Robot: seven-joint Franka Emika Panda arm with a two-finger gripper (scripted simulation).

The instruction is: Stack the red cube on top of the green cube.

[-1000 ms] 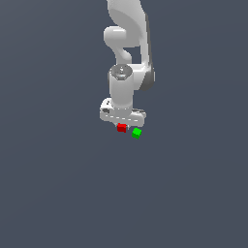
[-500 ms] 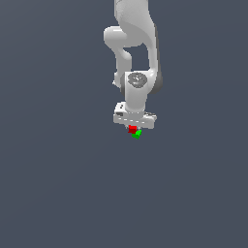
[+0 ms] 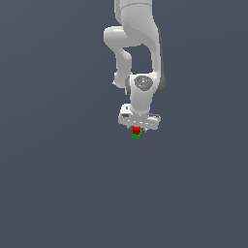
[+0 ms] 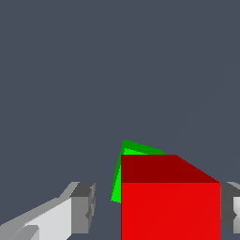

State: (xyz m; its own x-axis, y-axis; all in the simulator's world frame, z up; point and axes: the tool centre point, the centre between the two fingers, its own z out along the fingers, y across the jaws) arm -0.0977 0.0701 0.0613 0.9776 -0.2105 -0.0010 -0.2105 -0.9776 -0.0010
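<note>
The red cube (image 3: 137,130) sits on top of the green cube (image 3: 136,136) in the exterior view. My white gripper (image 3: 138,127) is straight above and around the red cube. In the wrist view the red cube (image 4: 171,206) fills the space between the fingers, and a strip of the green cube (image 4: 123,164) shows beyond it, turned a little. The gripper (image 4: 157,206) is open. The grey pad of one finger (image 4: 83,208) stands clear of the red cube's side. The other finger (image 4: 230,206) shows only at the frame edge.
The cubes rest on a plain dark grey floor (image 3: 58,184) that runs to every frame edge. The white arm (image 3: 138,48) rises from the gripper toward the top of the exterior view. No other objects are in view.
The gripper carried the red cube toward the exterior view's right, over the green cube, and lowered it. The red cube, earlier beside the green one, now sits on it.
</note>
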